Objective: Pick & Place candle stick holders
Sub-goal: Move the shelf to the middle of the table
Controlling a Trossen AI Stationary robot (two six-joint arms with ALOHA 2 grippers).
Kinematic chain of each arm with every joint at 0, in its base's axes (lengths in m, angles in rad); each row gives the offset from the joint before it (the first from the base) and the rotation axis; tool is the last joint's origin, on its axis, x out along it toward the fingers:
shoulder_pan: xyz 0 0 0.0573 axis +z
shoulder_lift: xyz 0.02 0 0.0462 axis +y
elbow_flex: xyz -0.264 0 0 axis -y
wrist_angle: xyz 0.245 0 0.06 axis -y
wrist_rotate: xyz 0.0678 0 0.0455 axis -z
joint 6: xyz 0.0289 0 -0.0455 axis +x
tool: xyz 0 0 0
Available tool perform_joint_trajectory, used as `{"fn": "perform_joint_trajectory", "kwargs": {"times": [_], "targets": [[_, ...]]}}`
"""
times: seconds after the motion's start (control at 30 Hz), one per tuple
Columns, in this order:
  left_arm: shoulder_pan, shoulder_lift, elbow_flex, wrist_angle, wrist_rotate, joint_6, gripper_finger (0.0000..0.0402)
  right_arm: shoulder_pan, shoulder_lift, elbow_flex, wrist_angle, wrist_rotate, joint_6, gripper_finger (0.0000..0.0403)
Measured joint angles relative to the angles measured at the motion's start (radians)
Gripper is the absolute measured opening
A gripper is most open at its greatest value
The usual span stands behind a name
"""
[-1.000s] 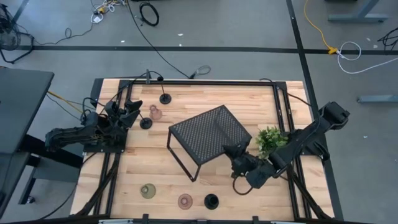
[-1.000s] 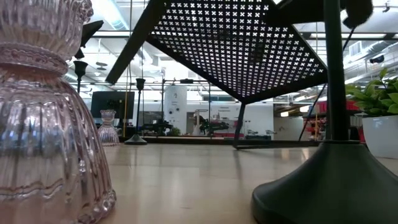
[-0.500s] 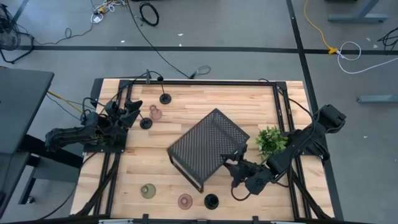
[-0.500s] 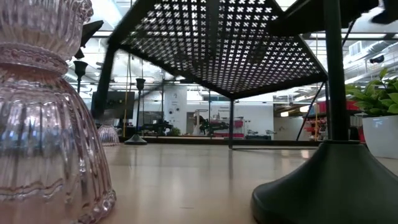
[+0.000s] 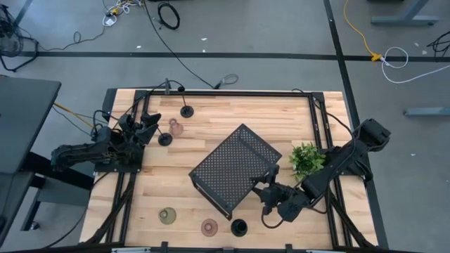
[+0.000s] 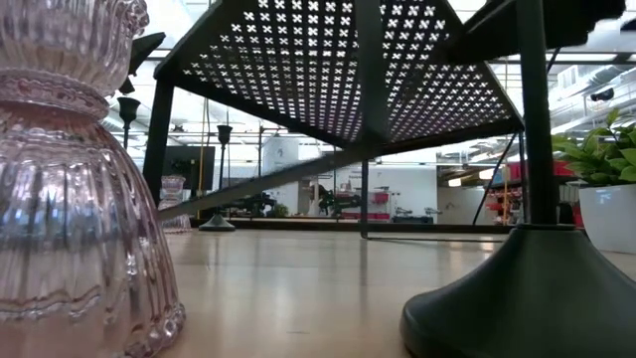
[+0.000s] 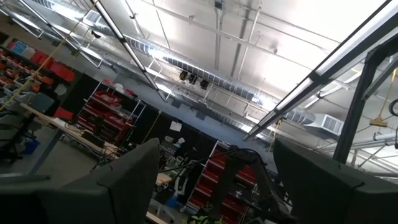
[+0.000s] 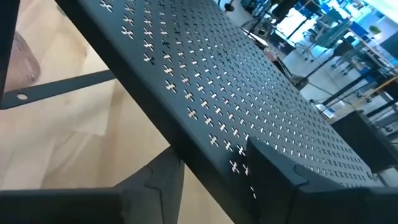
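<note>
Three black candle stick holders stand on their round bases: two at the far left [image 5: 186, 111] [image 5: 164, 139] and one by the near edge [image 5: 239, 227]. One pinkish holder [image 5: 176, 128] sits at the far left. Another pinkish holder [image 5: 209, 226] and an olive one [image 5: 167, 215] sit near the front. My right gripper [image 5: 271, 187] is midway along the near right edge of the black perforated tray [image 5: 228, 169], open, one finger above and one below the tray's rim [image 8: 211, 165]. My left gripper [image 5: 149, 121] waits open at the far left, pointing upward. My right gripper straddles the tray's rim [image 8: 217, 180] midway along its near right edge, coming level from the table's right side, one finger [image 8: 273, 171] over the perforated top and one [image 8: 155, 186] under it. I cannot tell whether either finger touches the metal.
A small green plant [image 5: 306, 158] in a white pot stands just right of the tray, close to my right arm. In the low view, the tray's thin legs [image 6: 363, 199] reach down to the wood. Bare wood lies between the tray and the near holders.
The tray has turned about and slid a little toward the near edge, going from tilted to nearly level. My right gripper has gone with the tray's rim toward the near edge and slightly down.
</note>
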Motion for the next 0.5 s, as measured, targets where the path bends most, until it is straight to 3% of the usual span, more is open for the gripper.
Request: {"fn": "perform_joint_trajectory", "kwargs": {"times": [0.27, 0.5], "targets": [[0.000, 0.000, 0.000, 0.010, -0.063, 0.025, 0.0314, -0.006, 0.001, -0.028, 0.071, 0.028, -0.005, 0.0162], [0.000, 0.000, 0.000, 0.009, -0.061, 0.026, 0.0314, -0.006, -0.002, -0.028, 0.106, -0.003, -0.001, 0.0203]]}}
